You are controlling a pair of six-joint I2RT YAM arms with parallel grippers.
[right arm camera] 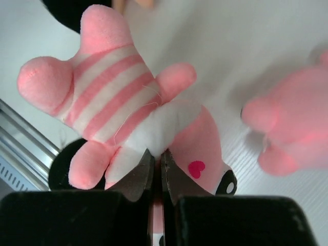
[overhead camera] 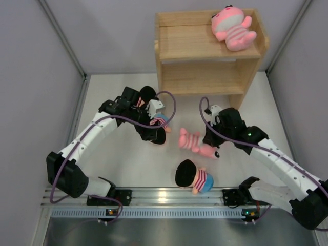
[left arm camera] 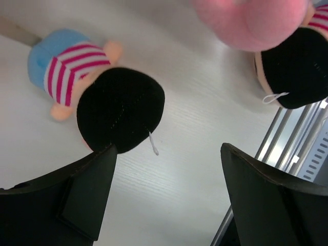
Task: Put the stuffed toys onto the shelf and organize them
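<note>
The wooden shelf stands at the back with one pink striped toy on its top tier, at the right. My right gripper is shut on the white part of the face of a pink striped toy. Another pink toy lies just right of it. My left gripper is open and empty, well above the table. A black-haired doll lies just beyond its left fingertip. A second doll lies near the front rail.
The metal rail runs along the near table edge, and it shows in the left wrist view. Grey side walls close in the table left and right. The shelf's lower tier is open towards the arms. A black rounded shape sits behind the left arm.
</note>
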